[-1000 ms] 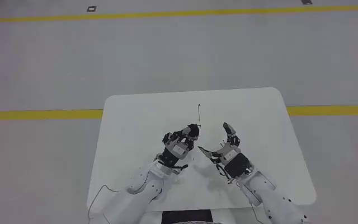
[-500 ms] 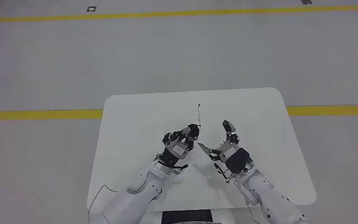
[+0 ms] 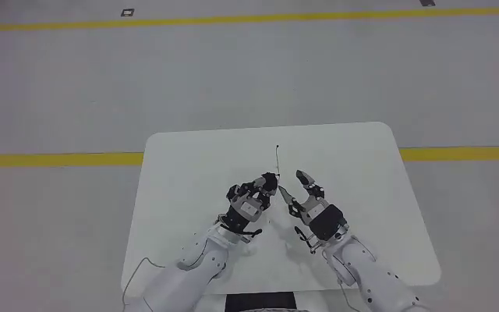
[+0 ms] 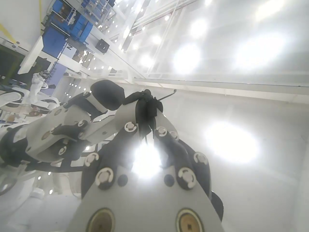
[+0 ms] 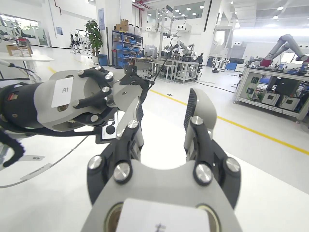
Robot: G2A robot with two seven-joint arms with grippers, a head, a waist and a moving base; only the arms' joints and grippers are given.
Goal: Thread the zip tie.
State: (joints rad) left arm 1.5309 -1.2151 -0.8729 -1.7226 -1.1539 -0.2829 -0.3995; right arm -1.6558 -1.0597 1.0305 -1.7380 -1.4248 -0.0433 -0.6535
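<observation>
Right gripper [image 3: 292,186] edges in toward the zip tie [image 3: 277,160]

Jaws spread and empty, it has shifted toward 9 o'clock and sits just beside the left gripper [image 3: 269,182], which pinches the strap by its 6 o'clock end; the rest stands free toward 12 o'clock over the table [image 3: 187,171]. Best next, I judge: grasp near the tip, keep it straight, feed it squarely and slowly

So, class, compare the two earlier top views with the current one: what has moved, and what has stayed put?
The right gripper, fingers open, swung in toward the left gripper and the zip tie, turning as it came. Nothing was grasped or released. The left gripper stayed where it was, shut on the zip tie over the table.
</observation>
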